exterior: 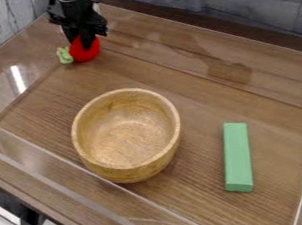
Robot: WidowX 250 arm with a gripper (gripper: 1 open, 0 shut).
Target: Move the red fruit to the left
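Observation:
The red fruit is small, round and bright red, with a bit of green leaf showing at its left side. It sits low at the far left of the wooden table, near the back corner. My black gripper comes down on it from above, its fingers closed around the fruit's top. The fruit's upper part is hidden by the fingers. I cannot tell whether the fruit touches the table.
A round wooden bowl stands in the middle of the table. A flat green rectangular block lies at the right front. Clear plastic walls border the table on all sides.

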